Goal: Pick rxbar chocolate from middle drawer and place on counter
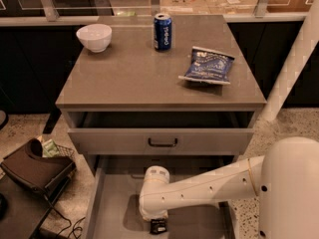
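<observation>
The middle drawer (112, 208) is pulled out at the bottom of the view, its pale-grey floor showing. My white arm reaches in from the right and bends down into it. The gripper (158, 225) hangs below the wrist, low over the drawer floor near the frame's bottom edge. A small black thing with white marks, the rxbar chocolate (159, 227), shows right under the wrist. The counter (134, 73) is the grey-brown top slab above.
On the counter stand a white bowl (94, 37) at the back left, a blue can (162, 32) at the back middle, and a blue crinkled snack bag (207, 65) at the right. The top drawer (162, 141) with a dark handle is slightly open. A dark bag (35, 168) lies on the floor left.
</observation>
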Motion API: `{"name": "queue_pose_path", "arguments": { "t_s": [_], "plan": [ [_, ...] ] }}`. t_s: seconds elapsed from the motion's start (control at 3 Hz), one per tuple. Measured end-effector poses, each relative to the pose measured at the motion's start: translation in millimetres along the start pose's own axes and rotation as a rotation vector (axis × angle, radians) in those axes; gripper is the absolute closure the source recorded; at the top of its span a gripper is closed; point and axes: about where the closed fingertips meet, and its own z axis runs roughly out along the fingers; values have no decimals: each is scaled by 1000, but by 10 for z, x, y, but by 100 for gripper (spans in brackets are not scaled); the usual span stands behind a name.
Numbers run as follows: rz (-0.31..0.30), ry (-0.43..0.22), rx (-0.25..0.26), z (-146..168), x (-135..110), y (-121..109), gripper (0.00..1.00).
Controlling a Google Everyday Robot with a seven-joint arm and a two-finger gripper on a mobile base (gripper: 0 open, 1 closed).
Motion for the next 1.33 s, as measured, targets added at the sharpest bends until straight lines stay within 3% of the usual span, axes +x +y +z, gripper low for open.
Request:
{"name": "queue_pose_path", "arguments": {
  "t_s": [0.33, 0.67, 1.33],
  "plan": [
    [0, 0, 0, 0, 0, 0, 100],
    [-50, -8, -23, -41, -11, 33, 100],
    [-198, -99, -126, -705, 77, 193, 100]
  ]
}}
